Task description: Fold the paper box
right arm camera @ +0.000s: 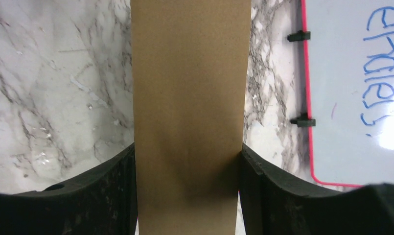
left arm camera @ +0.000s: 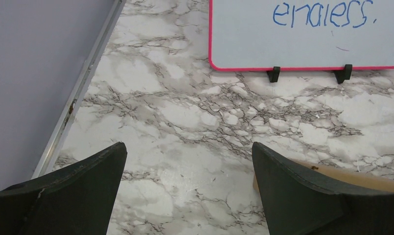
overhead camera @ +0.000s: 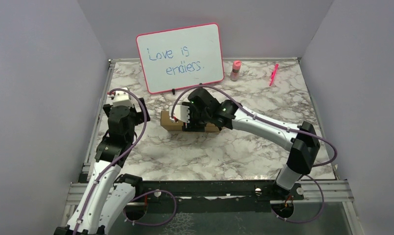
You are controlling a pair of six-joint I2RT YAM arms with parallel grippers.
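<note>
Box: brown cardboard box [overhead camera: 170, 122] on edge, narrow side up, left of the table's middle and a little toward the far edge, its long side running left to right.
Box top: plain, flat brown face [right arm camera: 190, 88] in the right wrist view, filling the strip between the two fingers.
Right claw: the right claw [right arm camera: 187, 148] comes down over the middle of the box from the right. It is partly closed, with one black finger [right arm camera: 106, 191] against each long side of the box, so the box is gripped across its narrow width.
Box and table: I cannot tell whether the box rests on the table or is raised off it.
Left claw: the left claw [left arm camera: 187, 147] is wide apart and has hold of nothing. Only bare marble shows between its fingers [left arm camera: 82, 191].
Left claw place: above the table toward the left edge, to the left of the box and apart from it. One corner of the box [left arm camera: 366, 179] shows just behind its right-hand finger.
Whiteboard: pink-framed whiteboard [overhead camera: 180, 56] upright on small black feet by the far edge, behind the box and not touching it. It has blue handwriting on it.
Bottle: small pink bottle [overhead camera: 236, 70] upright by the far edge, just right of the whiteboard.
Pen: pink pen [overhead camera: 273, 74] lying toward the far right corner, well apart from the box.
</note>
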